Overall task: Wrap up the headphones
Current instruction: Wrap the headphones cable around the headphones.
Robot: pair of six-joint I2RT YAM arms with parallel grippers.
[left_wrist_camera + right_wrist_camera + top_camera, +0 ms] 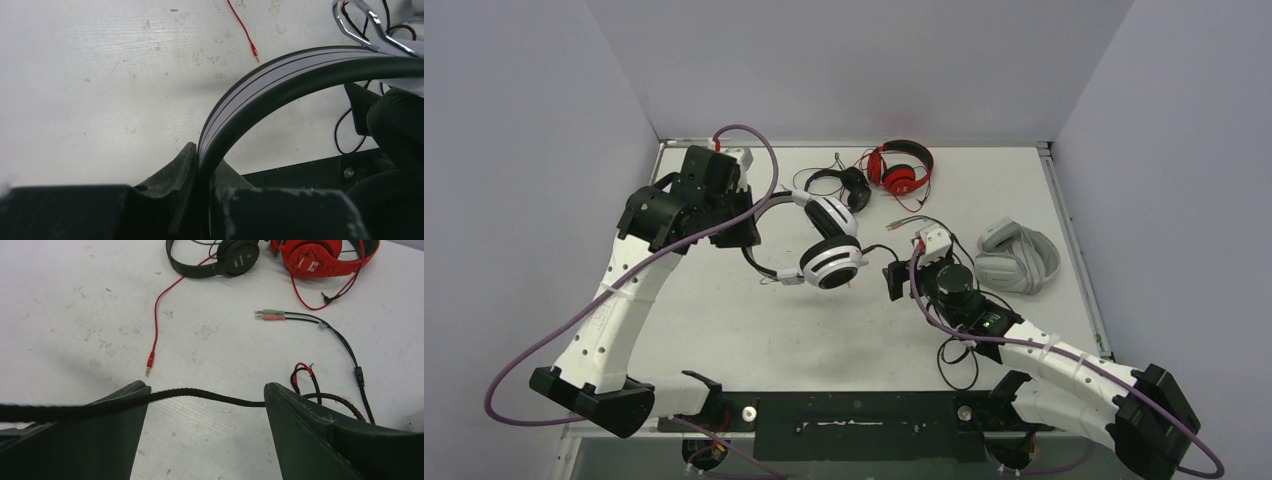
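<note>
Four sets of headphones are on the table; one is under work. The left gripper (202, 167) is clamped tight on the black headband (280, 75) of the white-and-black headphones (829, 250). It holds them near the middle of the table (724, 330), apparently as an anchor so the lead can be wound.

The right gripper (205, 400) has its fingers set wide apart and grips nothing. The braided black cable (200, 394) runs across the gap between them, unpinched, and is judged ready for capture.

Surroundings: the black headphones (839, 185) and red headphones (902, 170) lie at the far edge, and the grey headphones (1019, 258) to the right. A loose red lead (156, 320) and green-and-pink plugs (270, 315) lie just beyond the right gripper. Either could snag during winding.
</note>
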